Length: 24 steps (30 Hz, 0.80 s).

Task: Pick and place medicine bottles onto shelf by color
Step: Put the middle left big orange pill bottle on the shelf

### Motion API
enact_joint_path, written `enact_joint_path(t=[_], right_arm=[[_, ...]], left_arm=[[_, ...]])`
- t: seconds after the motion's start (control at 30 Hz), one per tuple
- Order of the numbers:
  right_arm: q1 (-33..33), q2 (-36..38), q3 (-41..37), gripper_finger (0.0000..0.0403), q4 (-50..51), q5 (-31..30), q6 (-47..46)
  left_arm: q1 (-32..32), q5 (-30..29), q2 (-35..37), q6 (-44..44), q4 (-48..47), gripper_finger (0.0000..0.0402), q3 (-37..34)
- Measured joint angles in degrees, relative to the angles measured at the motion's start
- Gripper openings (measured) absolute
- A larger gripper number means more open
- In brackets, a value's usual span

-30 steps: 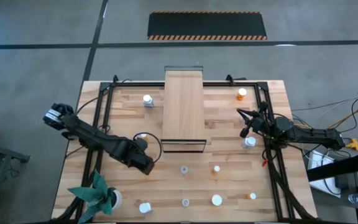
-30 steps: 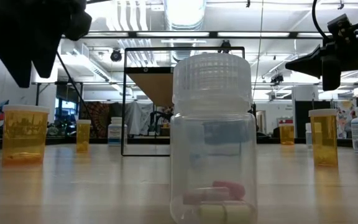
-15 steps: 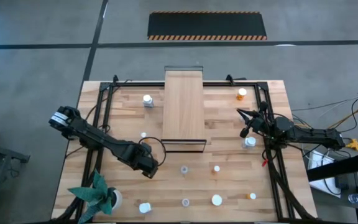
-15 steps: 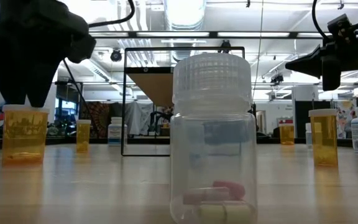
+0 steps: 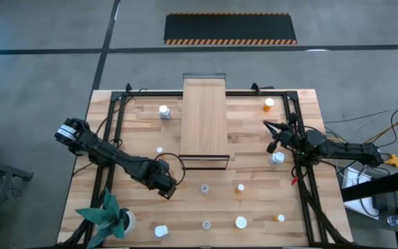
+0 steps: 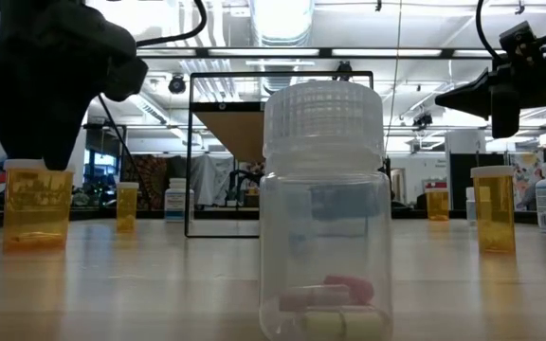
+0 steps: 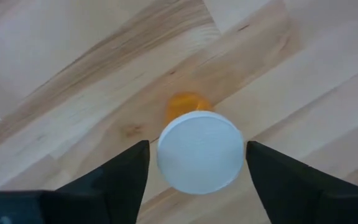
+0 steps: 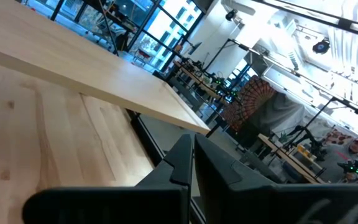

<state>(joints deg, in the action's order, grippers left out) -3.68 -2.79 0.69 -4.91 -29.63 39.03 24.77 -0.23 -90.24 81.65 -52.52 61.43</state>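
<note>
An orange bottle [image 7: 199, 151] is straddled, ungripped, by the open left gripper [image 7: 196, 163], so closing seems due next, while the right gripper [image 5: 271, 136], fingers pressed together and empty, is parked beside the shelf [image 5: 204, 117].

A wide butcher-block table [image 5: 137, 124] fills the middle of the high view, on a grey floor [image 5: 40, 76]. A black mat with striped edges [image 5: 230, 28] lies at the upper centre. A green plant in a white pot [image 5: 112, 217] sits at the table's lower left corner. Cables [image 5: 365, 124] trail off at the right.
</note>
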Motion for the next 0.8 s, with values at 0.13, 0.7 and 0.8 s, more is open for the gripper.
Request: enact_joint_path(t=[0.13, 0.7, 0.8], right_arm=[[0.01, 0.01, -0.02, 0.0009, 0.0, -0.02, -0.01], [0.0, 0.0, 0.0, 0.0009, -0.02, -0.02, -0.02], [0.0, 0.0, -0.01, 0.0009, -0.01, 0.0, 0.0]], left_arm=[[-0.02, 0.11, 0.0, -1.1, 1.02, 0.0233, -0.8], [-0.23, 2.65, 0.13, -11.75, 2.34, 0.0224, 1.03], [-0.65, 2.78, 0.17, -15.0, 0.37, 0.0201, 2.41]])
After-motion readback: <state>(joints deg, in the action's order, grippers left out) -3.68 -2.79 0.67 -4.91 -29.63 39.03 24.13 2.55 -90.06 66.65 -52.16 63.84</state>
